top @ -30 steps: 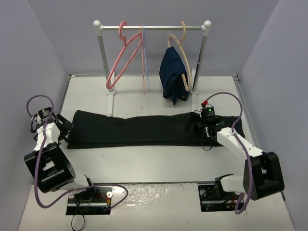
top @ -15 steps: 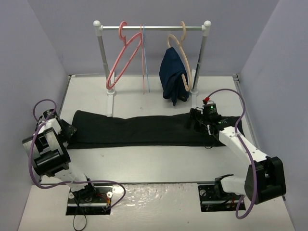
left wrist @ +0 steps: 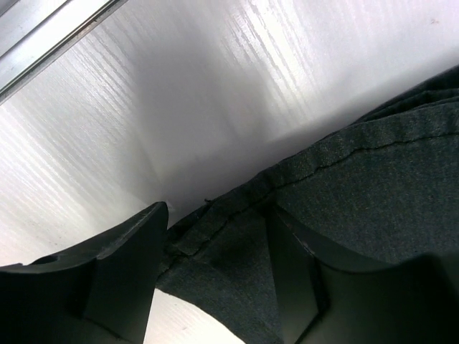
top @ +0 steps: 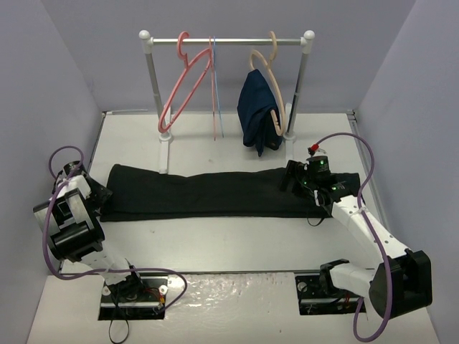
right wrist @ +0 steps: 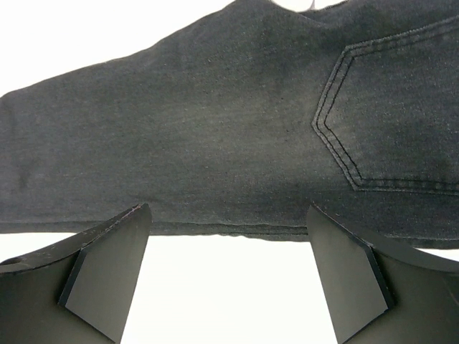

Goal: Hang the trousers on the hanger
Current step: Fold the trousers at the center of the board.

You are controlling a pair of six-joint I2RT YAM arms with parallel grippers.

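Note:
The black trousers (top: 215, 192) lie flat across the table in front of the rail, legs to the left and waist to the right. High on the rail hangs the salmon-pink hanger (top: 183, 82), bare. My left gripper (top: 100, 195) is at the leg hem; in the left wrist view its jaws (left wrist: 215, 215) stand partly apart with the hem corner of the trousers (left wrist: 373, 186) lying between them. My right gripper (top: 290, 179) hovers at the waist end, open, its jaws (right wrist: 228, 215) straddling the near edge of the trousers (right wrist: 215, 129) beside a stitched back pocket (right wrist: 373, 122).
A clothes rail (top: 226, 41) stands at the back on two posts. A thin light-blue hanger (top: 214, 86) hangs beside the pink one. A tan hanger (top: 275, 86) carries a navy garment (top: 257, 111). Grey walls close in the left and right sides.
My left gripper has come down to the leg hem and its jaws have narrowed around the fabric. My right gripper has risen slightly above the waist end, still open.

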